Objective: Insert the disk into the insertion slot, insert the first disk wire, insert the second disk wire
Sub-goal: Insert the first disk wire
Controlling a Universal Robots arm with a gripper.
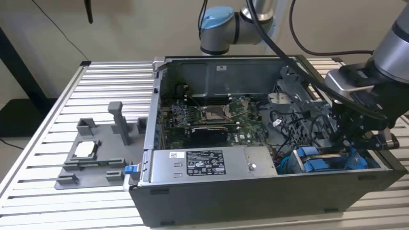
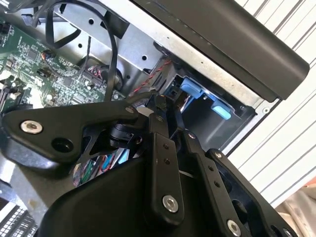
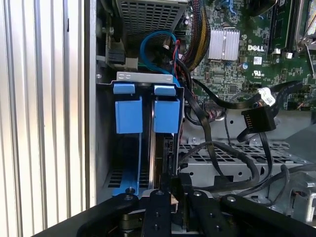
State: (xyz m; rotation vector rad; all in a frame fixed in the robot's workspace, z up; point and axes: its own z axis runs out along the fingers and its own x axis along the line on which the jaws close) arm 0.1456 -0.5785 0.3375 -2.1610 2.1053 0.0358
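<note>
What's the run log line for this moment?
stage: insertion | blue-framed hard disk: edge-on in dark-grey sheet-metal drive cage | black gripper: at disk's outer edge

The insertion slot (image 1: 326, 160) sits inside the case (image 1: 255, 201) at the exterior view's right end.

Rectangular dark-grey sheet-metal drive cage (image 3: 148, 76) bears two bright blue plastic tabs (image 3: 129, 114); flat grey disk (image 3: 165, 155) stands edge-on inside it; black metal gripper (image 3: 173, 190) at disk's outer edge; black cables (image 3: 217, 148) alongside.

Beige wall (image 1: 128, 28) behind; slatted metal table (image 1: 108, 81) (ribbed aluminium, perhaps).
</note>
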